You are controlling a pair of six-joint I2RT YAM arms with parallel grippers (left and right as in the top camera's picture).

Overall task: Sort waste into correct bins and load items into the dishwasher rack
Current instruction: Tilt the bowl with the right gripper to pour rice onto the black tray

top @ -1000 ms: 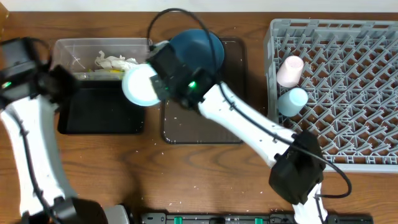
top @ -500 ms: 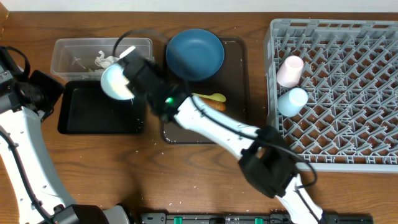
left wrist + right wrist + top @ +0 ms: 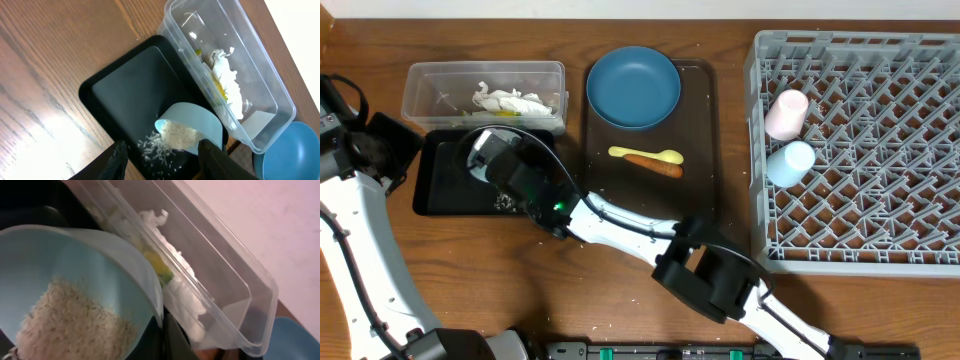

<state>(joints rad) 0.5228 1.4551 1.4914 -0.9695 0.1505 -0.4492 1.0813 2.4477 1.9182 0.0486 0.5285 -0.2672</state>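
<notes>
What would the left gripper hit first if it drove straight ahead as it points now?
Probably the tilted pale blue bowl pouring white rice grains over the shallow black rectangular tray; depth is unclear.

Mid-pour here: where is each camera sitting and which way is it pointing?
Overhead: above the table, looking straight down; left arm and right arm show.
Left wrist: left of the black tray, looking down at the tipped bowl; own fingers at bottom edge.
Right wrist: behind the bowl's rim, facing the clear tub; one dark finger shows.
Shared: both wrist views hold the bowl, rice and tub.
</notes>
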